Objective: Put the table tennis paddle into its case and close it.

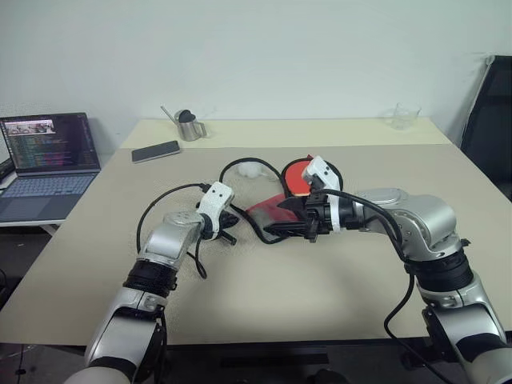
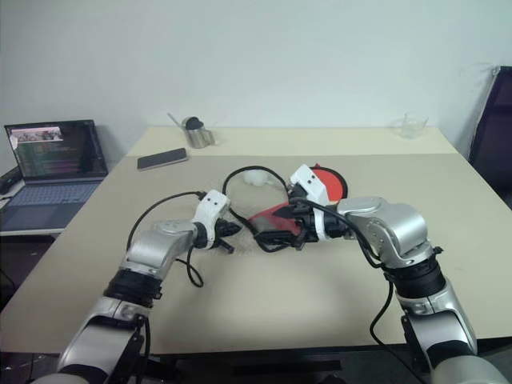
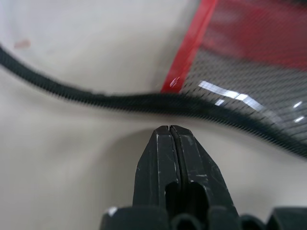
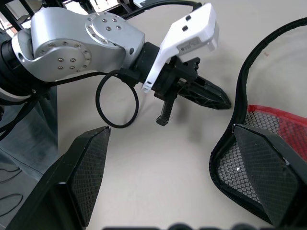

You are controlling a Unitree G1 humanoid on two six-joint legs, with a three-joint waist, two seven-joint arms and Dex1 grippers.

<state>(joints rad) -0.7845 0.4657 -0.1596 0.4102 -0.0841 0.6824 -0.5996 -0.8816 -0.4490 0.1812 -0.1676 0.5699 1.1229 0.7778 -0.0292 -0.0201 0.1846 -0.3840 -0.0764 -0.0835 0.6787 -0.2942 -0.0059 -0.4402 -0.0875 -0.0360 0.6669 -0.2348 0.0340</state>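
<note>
The case [image 1: 266, 210] lies mid-table, red with black mesh [image 4: 230, 165] and a black zip edge [image 3: 120, 100]. My right gripper [image 1: 280, 222] reaches in from the right, fingers wide open. One finger [image 4: 268, 177] lies over the case's mesh and the other [image 4: 81, 177] is over bare table. My left gripper [image 1: 233, 222] is shut on nothing, its tip [image 3: 170, 136] just short of the zip edge, and it also shows in the right wrist view [image 4: 211, 96]. A rounded red face [image 1: 298, 173] shows behind my right wrist; I cannot tell whether it is the paddle or part of the case.
The case's black zip edge loops around a small white object [image 1: 252, 170]. At the back stand a phone [image 1: 156, 151], a metal cup [image 1: 190, 126] and a glass [image 1: 406, 114]. A laptop [image 1: 48, 160] sits at the left and a black chair [image 1: 492, 120] at the right.
</note>
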